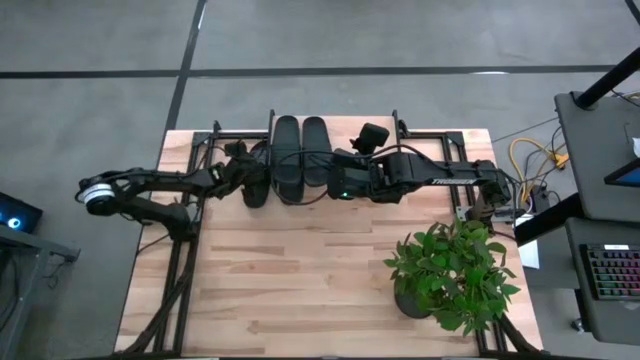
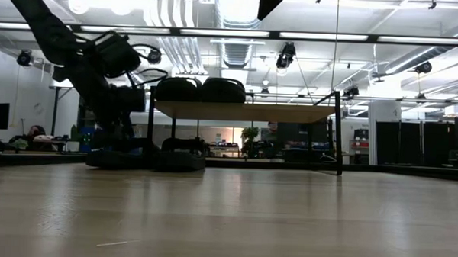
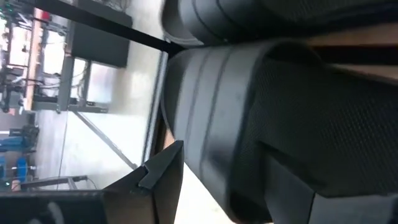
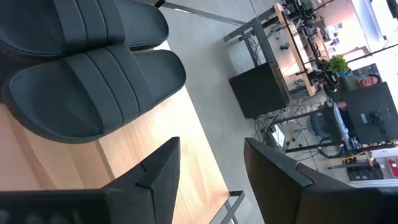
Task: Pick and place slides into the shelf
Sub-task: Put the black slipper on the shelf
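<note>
Left gripper [image 1: 243,178] is open around a slide [image 1: 257,185] beside shelf [image 1: 420,140].

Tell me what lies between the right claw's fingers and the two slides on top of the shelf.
Only bare shelf board lies between the open right claw and the two slides, seen in the right wrist view.

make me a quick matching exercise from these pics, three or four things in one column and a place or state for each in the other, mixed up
Things:
1. two slides
2. plant
3. left gripper
4. right gripper

Places or states:
A. empty, jaws open, above the shelf top
B. side by side on the shelf top
C. around a slide at the shelf's left end
D. on the table, near its right front corner

Pairs: 1-B, 2-D, 3-C, 4-A
</note>
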`<state>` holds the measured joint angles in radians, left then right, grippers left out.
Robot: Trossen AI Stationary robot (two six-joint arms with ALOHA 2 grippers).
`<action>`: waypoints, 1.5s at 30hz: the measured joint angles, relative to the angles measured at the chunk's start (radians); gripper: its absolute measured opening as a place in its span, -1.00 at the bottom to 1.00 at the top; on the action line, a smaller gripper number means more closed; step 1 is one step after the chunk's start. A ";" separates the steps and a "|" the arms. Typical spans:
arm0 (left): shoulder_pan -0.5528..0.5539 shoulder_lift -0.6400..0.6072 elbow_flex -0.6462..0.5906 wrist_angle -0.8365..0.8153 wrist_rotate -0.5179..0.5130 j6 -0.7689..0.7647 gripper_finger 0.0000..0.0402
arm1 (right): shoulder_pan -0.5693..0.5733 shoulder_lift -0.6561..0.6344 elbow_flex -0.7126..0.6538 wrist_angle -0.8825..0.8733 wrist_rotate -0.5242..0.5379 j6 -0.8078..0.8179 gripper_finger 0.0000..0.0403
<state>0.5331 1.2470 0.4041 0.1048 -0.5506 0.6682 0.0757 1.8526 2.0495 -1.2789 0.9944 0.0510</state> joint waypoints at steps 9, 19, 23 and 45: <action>0.024 0.043 0.008 0.031 -0.005 -0.006 -0.50 | 0.000 0.000 0.000 0.000 0.000 -0.001 -0.19; 0.029 -0.049 0.007 -0.011 -0.044 -0.008 -0.98 | 0.000 0.000 0.000 -0.004 0.000 -0.002 -0.21; 0.029 -0.103 0.007 -0.075 -0.121 -0.033 -0.99 | 0.000 0.000 0.000 -0.004 0.000 -0.007 -0.23; 0.027 -0.430 0.022 -0.088 -0.336 0.028 -1.00 | 0.000 0.000 0.000 -0.004 0.000 -0.010 -0.25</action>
<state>0.5606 0.8173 0.4260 0.0163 -0.8864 0.6963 0.0761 1.8530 2.0495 -1.2831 0.9943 0.0410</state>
